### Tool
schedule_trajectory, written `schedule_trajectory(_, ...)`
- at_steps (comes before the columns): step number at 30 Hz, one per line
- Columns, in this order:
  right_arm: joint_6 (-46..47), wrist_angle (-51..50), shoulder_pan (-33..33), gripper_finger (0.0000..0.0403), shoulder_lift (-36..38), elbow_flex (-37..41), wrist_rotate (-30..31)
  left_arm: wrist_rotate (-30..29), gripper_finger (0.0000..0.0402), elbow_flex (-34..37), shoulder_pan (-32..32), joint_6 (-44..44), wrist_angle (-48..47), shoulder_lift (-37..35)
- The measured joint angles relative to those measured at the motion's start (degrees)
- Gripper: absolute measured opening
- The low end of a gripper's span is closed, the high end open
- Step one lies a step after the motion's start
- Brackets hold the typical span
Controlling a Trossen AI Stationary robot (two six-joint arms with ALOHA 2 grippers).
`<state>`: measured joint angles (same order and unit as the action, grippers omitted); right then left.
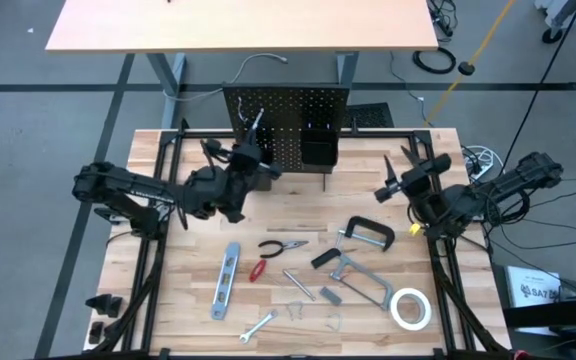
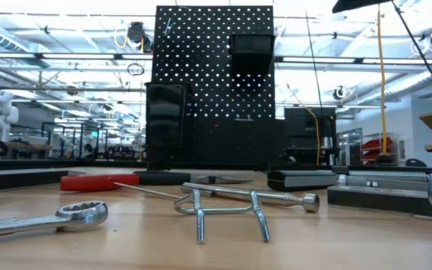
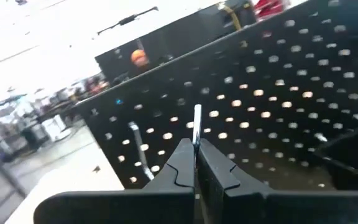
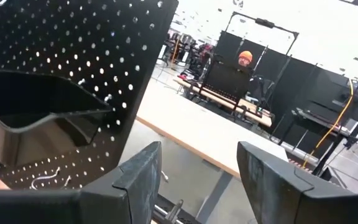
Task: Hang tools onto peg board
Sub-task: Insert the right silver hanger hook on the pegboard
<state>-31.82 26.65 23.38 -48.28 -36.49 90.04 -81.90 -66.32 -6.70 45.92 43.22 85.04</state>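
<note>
The black peg board (image 1: 288,120) stands upright at the table's far edge, with black bins (image 1: 318,150) on its front. My left gripper (image 1: 254,142) is up at the board's left part, shut on a thin silver rod (image 3: 197,123). My right gripper (image 1: 393,188) is open and empty, right of the board, with the board and a bin (image 4: 36,106) ahead of it. The level (image 1: 226,280), pliers (image 1: 283,246), red screwdriver (image 1: 257,271), C-clamp (image 1: 368,232), hacksaw, wrench (image 1: 258,326) and tape roll (image 1: 409,308) lie flat on the table. My left gripper pinches the thin silver rod between its two shut fingers (image 3: 219,171). The rod's free end (image 3: 197,113) sticks out past the fingertips toward the board's face (image 3: 278,99), lifted clear of the table. Whether it touches the board, I cannot tell.
Loose silver hooks (image 1: 294,308) (image 2: 227,214) and a silver bar (image 1: 298,284) lie among the tools near the table's front. A silver hook (image 3: 138,148) is on the board near my left gripper. A second table (image 1: 238,25) stands beyond the board.
</note>
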Motion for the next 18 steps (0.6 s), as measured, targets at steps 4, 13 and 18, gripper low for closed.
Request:
schedule_trajectory(4,-0.28,0.03,-0.07,0.0201,1.59,0.73,-0.09,-0.45,0.0000,0.02,0.31,0.97,3.17,-1.74)
schedule_trajectory(13,-0.63,-3.46,-0.59,0.0201,1.56,0.74,-0.17,-2.48,0.0000,0.00,-1.20,0.92,3.44,-7.54)
schedule_trajectory(18,0.16,-6.13,-1.52,0.0201,1.57,0.73,-0.13,-1.29,0.0000,0.00,-2.53,-4.58,1.73,-8.74)
